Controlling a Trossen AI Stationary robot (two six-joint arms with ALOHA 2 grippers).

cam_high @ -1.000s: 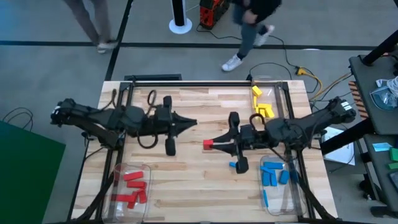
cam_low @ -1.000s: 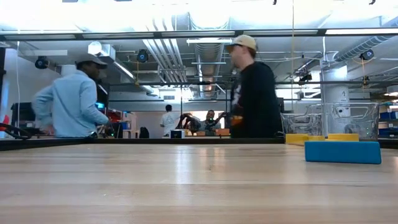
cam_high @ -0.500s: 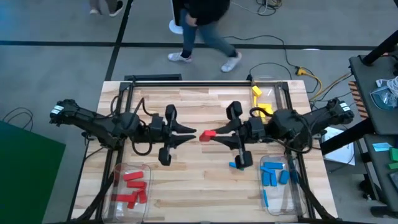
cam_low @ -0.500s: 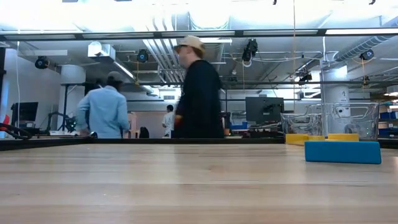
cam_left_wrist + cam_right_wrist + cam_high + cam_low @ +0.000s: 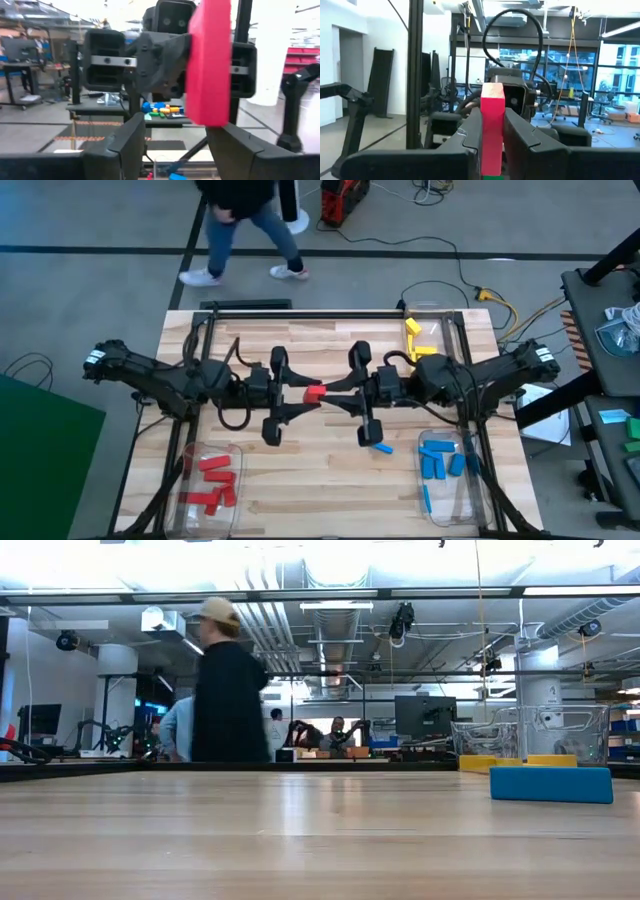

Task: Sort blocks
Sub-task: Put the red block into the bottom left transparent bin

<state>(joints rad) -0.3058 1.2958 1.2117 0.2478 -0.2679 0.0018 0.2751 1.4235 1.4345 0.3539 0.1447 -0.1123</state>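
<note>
A red block [image 5: 314,392] hangs in the air over the middle of the table, with my right gripper [image 5: 329,392] shut on it. My left gripper [image 5: 299,393] faces it from the table's left, open. In the left wrist view the red block [image 5: 210,65] stands just beyond the gap between my left fingers [image 5: 131,142]; I cannot tell whether they touch it. A blue block [image 5: 383,447] lies flat on the table near my right arm. It also shows in the low view as the blue block [image 5: 551,784]. My right gripper pinches the red block between its two fingers [image 5: 470,132], which press on two opposite sides [image 5: 492,135]. The fingers lie level and come from the table's right. The block's free end [image 5: 493,92] stands out past the fingers, and the block is clear of the table.
Three clear bins stand on the table. One with red blocks [image 5: 212,480] is at the near left, one with blue blocks [image 5: 440,460] at the near right, and one with yellow blocks [image 5: 420,345] at the far right. A person walks past beyond the table's far edge [image 5: 235,220].
My right gripper has carried the red block toward the table's left, to the middle. My left gripper has opened and now faces the block closely. The blue block has stayed on the table. The person behind the table has walked to the left.
</note>
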